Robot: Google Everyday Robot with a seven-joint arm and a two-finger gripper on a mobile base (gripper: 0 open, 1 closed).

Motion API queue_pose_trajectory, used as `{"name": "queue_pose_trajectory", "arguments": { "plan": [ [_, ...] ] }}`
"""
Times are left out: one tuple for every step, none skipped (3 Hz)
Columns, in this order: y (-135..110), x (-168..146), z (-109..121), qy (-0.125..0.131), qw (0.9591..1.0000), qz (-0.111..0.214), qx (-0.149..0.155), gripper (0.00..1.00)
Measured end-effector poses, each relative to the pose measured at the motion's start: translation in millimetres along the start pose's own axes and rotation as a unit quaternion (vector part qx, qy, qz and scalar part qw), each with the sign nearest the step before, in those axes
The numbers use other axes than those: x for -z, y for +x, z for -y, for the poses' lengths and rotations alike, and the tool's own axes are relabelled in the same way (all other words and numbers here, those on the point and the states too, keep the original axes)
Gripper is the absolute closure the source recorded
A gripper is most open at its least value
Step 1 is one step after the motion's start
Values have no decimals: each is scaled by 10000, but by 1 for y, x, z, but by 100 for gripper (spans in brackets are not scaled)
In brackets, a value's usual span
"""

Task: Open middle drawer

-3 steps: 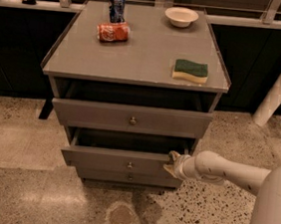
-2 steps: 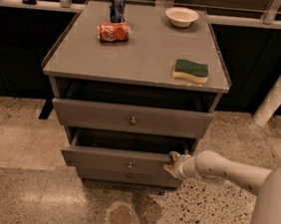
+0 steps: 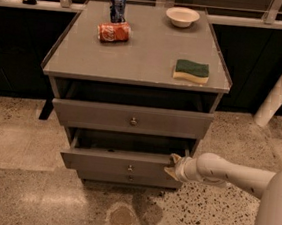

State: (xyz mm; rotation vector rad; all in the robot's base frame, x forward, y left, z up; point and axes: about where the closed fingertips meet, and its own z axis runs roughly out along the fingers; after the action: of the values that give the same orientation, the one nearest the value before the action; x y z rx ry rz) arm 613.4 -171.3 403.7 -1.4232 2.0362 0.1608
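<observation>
Grey cabinet [image 3: 136,59] fills the middle of the camera view, standing on speckled floor; its top drawer [image 3: 105,117] sits a little proud of the carcass, and below it the middle drawer [image 3: 105,162] juts further forward, a dark gap showing behind its front panel, so I judge it partly open with travel left; the drawer's long axis runs left to right across the view, and its slide direction comes straight out toward the camera; the robot's white arm [image 3: 230,173] reaches in from the right, roughly level with that drawer; the gripper [image 3: 172,166] lies at the right-hand end of the drawer front, touching or just over its top edge, well to the right of the small centre knob [image 3: 130,168]; so the drawer lies to the left of the tool, and a further pull would act off-centre, toward the camera; whether the gripper is apart or closed on the panel edge, I cannot tell.
</observation>
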Motion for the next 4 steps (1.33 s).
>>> {"name": "queue_pose_trajectory", "arguments": {
  "plan": [
    [4, -1, -13, -113, 9999, 4, 53, 100],
    [1, 4, -12, -113, 9999, 4, 54, 100],
    [1, 6, -17, -136, 9999, 8, 88, 100],
    [1, 6, -17, -137, 9999, 7, 89, 100]
  ]
}}
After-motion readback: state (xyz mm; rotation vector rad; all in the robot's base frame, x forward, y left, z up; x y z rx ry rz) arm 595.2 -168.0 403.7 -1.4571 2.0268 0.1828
